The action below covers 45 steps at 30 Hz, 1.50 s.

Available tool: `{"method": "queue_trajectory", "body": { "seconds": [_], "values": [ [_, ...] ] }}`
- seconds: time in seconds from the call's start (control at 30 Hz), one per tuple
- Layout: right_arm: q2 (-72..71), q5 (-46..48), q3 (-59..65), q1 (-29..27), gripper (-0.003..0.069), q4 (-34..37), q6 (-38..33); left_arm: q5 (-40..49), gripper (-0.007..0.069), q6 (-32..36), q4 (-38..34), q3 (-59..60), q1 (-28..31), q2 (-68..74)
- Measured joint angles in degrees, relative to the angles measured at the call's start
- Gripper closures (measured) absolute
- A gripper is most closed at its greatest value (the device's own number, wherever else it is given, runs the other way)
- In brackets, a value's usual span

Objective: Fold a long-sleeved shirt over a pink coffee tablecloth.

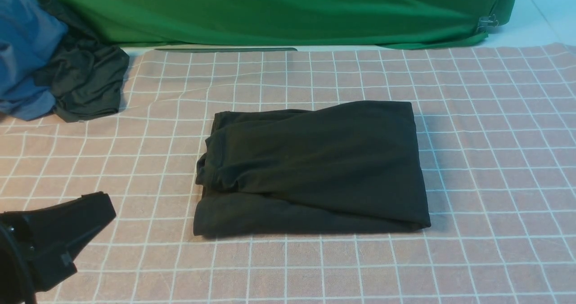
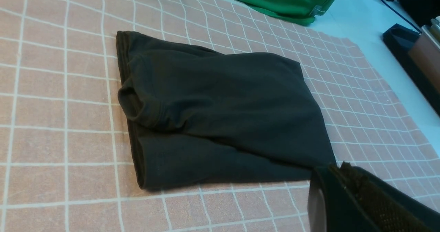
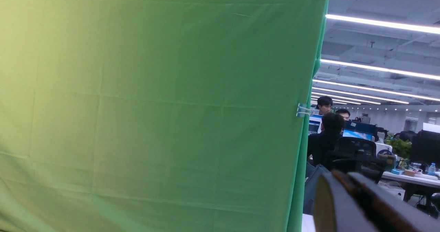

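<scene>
The long-sleeved shirt lies folded into a thick black rectangle in the middle of the pink coffee tablecloth, with no print showing. My left gripper hangs at the near left, shut and empty, well apart from the shirt. In the left wrist view the shirt spreads over the tablecloth, and the left gripper has its jaws pressed together well above the table, away from the shirt. My right gripper is out of the front view; its wrist view shows it raised, jaws together, holding nothing.
A blue garment and a smaller dark garment are heaped at the far left. The green backdrop cloth runs along the back, held by a metal clip. Dark equipment stands beyond the cloth's edge.
</scene>
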Motion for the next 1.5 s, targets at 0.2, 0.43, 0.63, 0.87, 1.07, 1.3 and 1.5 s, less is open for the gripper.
{"method": "queue_trajectory", "body": {
  "seconds": [0.2, 0.43, 0.63, 0.87, 1.07, 1.3, 1.5],
  "values": [
    [0.0, 0.0, 0.0, 0.0, 0.0558, 0.0, 0.0, 0.0, 0.0578, 0.4, 2.4, 0.0, -0.1, 0.0],
    [0.0, 0.1, 0.0, 0.0, 0.0545, 0.0, 0.0, -6.6, 0.0578, 2.6, 9.4, 3.2, 0.3, -2.6],
    [0.0, 0.1, 0.0, 0.0, 0.0517, 0.0, 0.0, -26.6, 0.0578, 7.0, 8.6, 18.7, 7.5, -14.1],
    [0.0, 0.1, 0.0, 0.0, 0.0496, 0.0, 0.0, -22.7, 0.0578, 7.3, 8.1, 29.8, 18.0, -24.4],
    [0.0, 0.1, 0.0, 0.0, 0.0481, 0.0, 0.0, -16.9, 0.0578, 7.5, 8.1, 30.1, 20.2, -24.8],
    [0.0, 0.1, 0.0, 0.0, 0.0471, 0.0, 0.0, -16.9, 0.0578, 7.4, 8.1, 30.1, 20.2, -24.9],
    [0.0, 0.1, 0.0, 0.0, 0.0463, 0.0, 0.0, -16.9, 0.0578, 7.4, 8.2, 30.1, 20.2, -24.9]
  ]
}}
